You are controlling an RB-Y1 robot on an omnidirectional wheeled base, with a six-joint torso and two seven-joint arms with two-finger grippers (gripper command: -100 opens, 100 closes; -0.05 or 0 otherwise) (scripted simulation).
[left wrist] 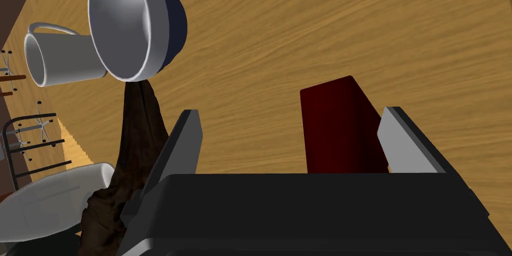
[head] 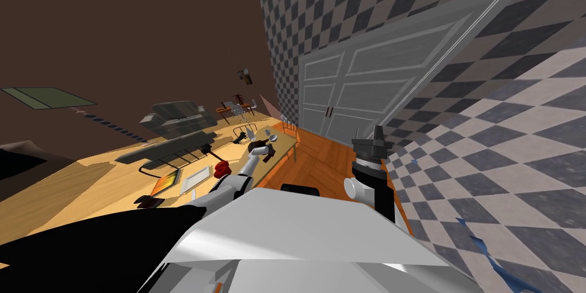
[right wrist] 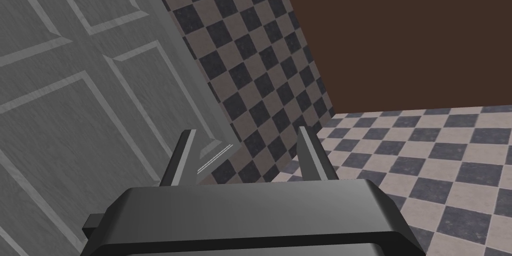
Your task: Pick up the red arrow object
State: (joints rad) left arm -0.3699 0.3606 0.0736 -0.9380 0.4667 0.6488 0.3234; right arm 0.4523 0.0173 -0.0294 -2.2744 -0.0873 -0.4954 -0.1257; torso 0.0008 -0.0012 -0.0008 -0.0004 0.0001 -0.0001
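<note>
Wood-grain surface [left wrist: 325, 28] lies under the left gripper [left wrist: 292, 113], which is low over it. Its fingers [left wrist: 180, 143] stand wide apart, so they are open and hold nothing. Between them lies the red block [left wrist: 340, 128], dark red, flat on the surface. It is close to one finger and partly hidden behind it, so I cannot tell if they touch; to the other finger there is a clear gap. I also cannot tell if the block has an arrow shape. Just outside that other finger lies a brown cloth [left wrist: 140, 133], which runs from the gripper's body toward a bowl [left wrist: 135, 18]. The bowl is grey inside and dark outside, and it meets the far end of the cloth. A white mug [left wrist: 60, 60] is just behind the bowl. Near the cloth's other end is a white rounded thing [left wrist: 45, 203], and a black wire frame [left wrist: 30, 143] is near the surface's edge. In the head view the left gripper [head: 260, 149] is over the surface, and a brighter red thing [head: 222, 168] lies beside the forearm. The right gripper [head: 367, 132] is raised over the orange floor [head: 320, 163], near a grey door [head: 366, 78]. Its fingers [right wrist: 182, 160] are open too and hold nothing.
</note>
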